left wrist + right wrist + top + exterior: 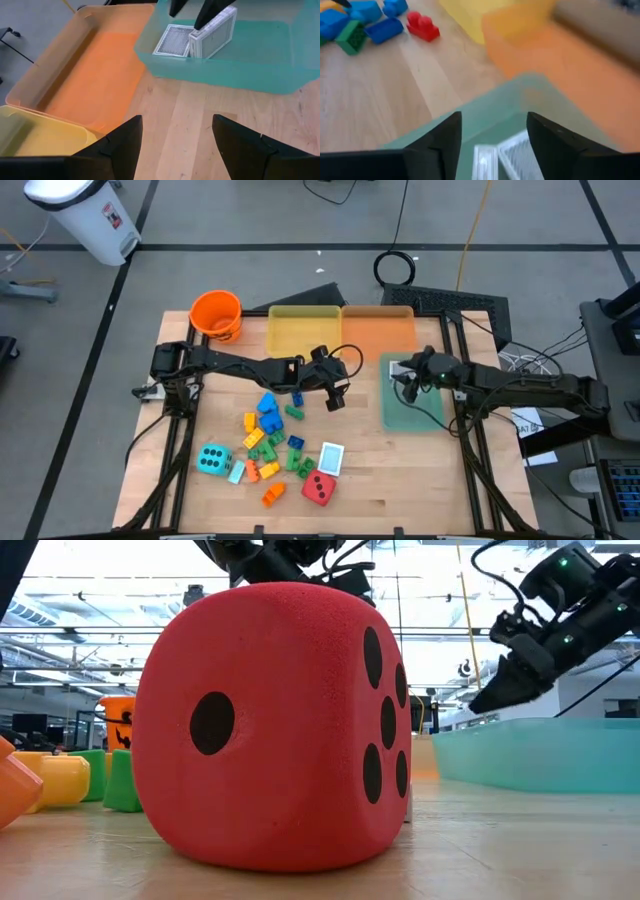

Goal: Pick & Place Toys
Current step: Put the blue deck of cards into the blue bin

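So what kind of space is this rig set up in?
Likely a robotics lab or workshop: a wooden table on a grey floor marked with tape lines, loose cables, and a white bin.

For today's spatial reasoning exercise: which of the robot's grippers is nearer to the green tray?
The right. The right gripper hangs open over the green tray, above the cards lying in it. The left gripper, open and empty, hovers above bare table beside the tray.

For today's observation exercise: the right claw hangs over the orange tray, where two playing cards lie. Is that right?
Not quite. The right claw hangs over the green tray, not the orange tray, which has no cards in it. The left wrist view shows the two playing cards lying in the green tray.
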Tool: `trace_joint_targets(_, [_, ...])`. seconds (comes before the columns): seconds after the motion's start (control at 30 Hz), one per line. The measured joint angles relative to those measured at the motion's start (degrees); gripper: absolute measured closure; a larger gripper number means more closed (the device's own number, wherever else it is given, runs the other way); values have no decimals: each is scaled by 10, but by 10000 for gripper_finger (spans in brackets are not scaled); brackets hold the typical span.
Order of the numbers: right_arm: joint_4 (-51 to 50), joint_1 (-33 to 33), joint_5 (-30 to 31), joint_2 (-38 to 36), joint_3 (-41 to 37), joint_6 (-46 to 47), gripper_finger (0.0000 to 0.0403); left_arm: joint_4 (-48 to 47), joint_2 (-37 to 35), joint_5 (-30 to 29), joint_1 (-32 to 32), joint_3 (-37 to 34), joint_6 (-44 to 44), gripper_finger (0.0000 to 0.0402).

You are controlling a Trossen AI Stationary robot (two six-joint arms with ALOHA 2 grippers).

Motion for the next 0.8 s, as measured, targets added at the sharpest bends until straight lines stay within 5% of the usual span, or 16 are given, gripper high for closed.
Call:
trace_joint_targets(0.3, [19,33,-88,-10,27,-73,201,-10,0,28,-1,0,-43,156])
trace_joint_targets(0.63, [115,73,-94,-9,28,-154,204,-100,0,247,-36,0,-57,156])
trace_joint_targets(0.8, [117,73,-93,-9,28,-163,204,-117,0,266,-100,0,13,156])
